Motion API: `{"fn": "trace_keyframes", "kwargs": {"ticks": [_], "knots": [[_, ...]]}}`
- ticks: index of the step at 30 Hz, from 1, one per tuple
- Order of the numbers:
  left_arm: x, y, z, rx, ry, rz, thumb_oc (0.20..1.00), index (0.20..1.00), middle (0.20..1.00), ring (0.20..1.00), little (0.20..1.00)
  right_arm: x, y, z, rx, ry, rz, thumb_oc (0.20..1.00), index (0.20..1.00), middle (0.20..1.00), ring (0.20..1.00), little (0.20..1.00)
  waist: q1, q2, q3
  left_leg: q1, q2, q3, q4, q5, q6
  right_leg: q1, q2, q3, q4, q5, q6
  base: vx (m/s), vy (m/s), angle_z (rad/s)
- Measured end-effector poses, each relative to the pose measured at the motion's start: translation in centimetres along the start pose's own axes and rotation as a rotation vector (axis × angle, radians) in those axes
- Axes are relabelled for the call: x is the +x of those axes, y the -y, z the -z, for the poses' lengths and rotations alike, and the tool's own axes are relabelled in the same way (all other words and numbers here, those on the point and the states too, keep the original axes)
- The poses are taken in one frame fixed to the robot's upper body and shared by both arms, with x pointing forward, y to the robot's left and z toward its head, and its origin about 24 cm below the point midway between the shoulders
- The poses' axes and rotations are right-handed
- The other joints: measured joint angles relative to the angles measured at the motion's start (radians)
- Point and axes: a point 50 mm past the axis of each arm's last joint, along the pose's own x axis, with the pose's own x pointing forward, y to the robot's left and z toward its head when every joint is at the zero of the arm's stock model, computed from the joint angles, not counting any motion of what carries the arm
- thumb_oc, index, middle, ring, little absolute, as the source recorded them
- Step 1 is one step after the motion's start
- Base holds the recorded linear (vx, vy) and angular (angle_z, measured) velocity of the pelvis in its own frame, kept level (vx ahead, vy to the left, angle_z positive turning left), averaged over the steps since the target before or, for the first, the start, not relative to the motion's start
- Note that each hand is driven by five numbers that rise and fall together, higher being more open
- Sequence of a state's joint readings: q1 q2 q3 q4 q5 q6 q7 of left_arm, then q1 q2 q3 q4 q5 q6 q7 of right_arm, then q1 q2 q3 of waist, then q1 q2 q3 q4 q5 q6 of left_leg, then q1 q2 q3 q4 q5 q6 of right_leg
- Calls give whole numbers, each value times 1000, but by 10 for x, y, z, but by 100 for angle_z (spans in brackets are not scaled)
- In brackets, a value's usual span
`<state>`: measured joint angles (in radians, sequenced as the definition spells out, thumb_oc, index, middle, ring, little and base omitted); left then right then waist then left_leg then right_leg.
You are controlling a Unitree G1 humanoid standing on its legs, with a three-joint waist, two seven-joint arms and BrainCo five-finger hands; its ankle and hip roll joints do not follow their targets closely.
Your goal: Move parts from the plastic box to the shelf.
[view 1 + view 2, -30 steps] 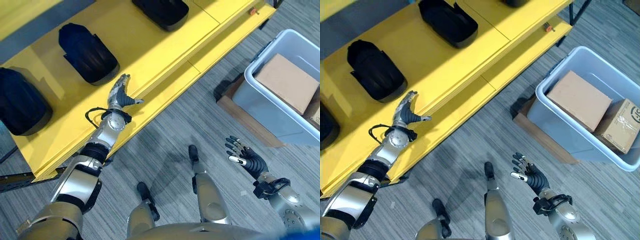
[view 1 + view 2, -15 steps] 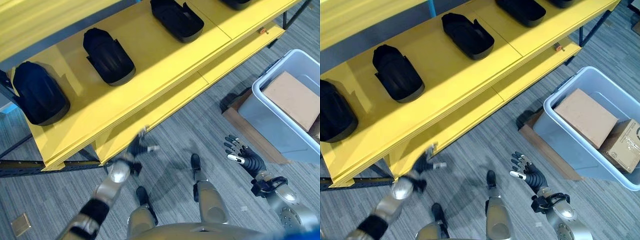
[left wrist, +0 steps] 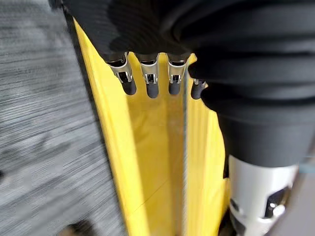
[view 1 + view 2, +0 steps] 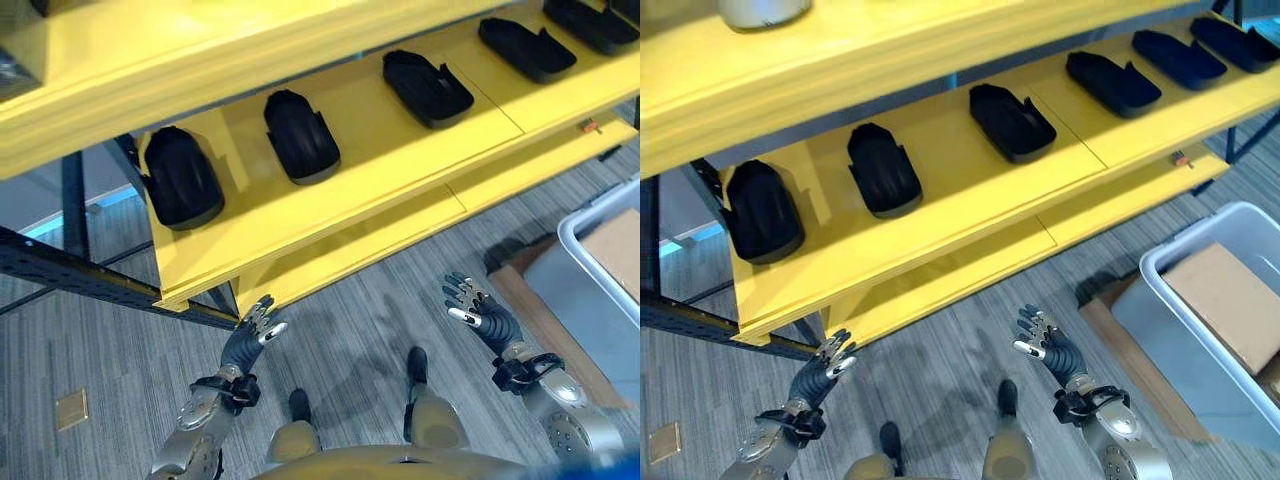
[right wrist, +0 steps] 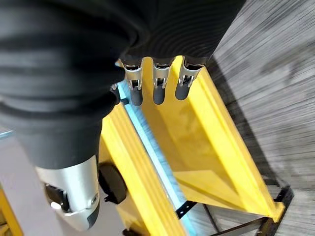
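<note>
Left eye view: yellow shelf [image 4: 400, 140] across upper half of frame, black parts lined up on its middle level, leftmost part [image 4: 182, 178] at upper left, next part [image 4: 300, 135] beside it, third part [image 4: 428, 86] right of centre, fourth part [image 4: 526, 48] toward upper right. Lower yellow level beneath, running down to grey striped floor [image 4: 100, 350]. Left hand [image 4: 248, 338] low in lower left of frame, over floor just in front of shelf's lower edge, fingers spread and relaxed, holding nothing. Right hand [image 4: 480, 315] in lower right, over floor, fingers spread, palm empty. Right eye view: plastic box [image 4: 1230, 340] at right edge, standing on floor well apart from both hands, brown carton [image 4: 1222, 300] lying inside it. Pale round object [image 4: 760, 10] on top level, upper left, cropped, cannot tell what. Wrist views: each hand's fingers straight in a row, nothing between them, yellow shelf boards past fingertips.
</note>
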<state>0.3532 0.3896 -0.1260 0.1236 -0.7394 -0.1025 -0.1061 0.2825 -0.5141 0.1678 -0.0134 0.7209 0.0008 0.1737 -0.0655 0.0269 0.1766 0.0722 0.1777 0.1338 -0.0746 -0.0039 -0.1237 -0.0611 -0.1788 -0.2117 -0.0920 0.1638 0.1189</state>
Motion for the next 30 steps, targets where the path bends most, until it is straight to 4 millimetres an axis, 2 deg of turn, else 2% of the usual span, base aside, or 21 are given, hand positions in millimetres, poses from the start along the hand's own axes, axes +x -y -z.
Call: {"fn": "trace_keyframes", "kwargs": {"ticks": [2, 7, 17, 30], "knots": [[-2, -3, -2, -13, 8, -12, 1000, 1000, 1000, 1000, 1000, -2, 0, 4, 6, -13, 6, 1000, 1000, 1000, 1000, 1000, 11, -7, -52, -3, -4, -5, -3, -1, 2, 1, -6, -8, 0, -8, 6, 33, 15, 20], [-2, -3, -3, -43, 25, -27, 1000, 1000, 1000, 1000, 1000, 1, -7, 11, 65, -10, 12, 1000, 1000, 1000, 1000, 1000, 19, -22, -120, 21, -11, -37, -17, -2, 5, 44, -17, -44, 0, -25, 17, 7, 17, 20], [-4, 8, 10, -101, 7, -31, 1000, 1000, 1000, 1000, 1000, -3, -8, 22, 91, -61, 48, 1000, 1000, 1000, 1000, 1000, 25, -8, -151, 40, -8, -59, -19, -4, 12, 74, -15, -57, 0, -35, 22, -18, 2, 4], [-5, 9, 16, -85, -24, -84, 1000, 1000, 1000, 1000, 1000, -7, -12, 32, 105, -117, 63, 1000, 1000, 1000, 1000, 1000, 25, -16, -169, 69, -7, -55, -18, -4, 12, 99, -13, -51, -1, -36, 22, -6, -2, 0]]}}
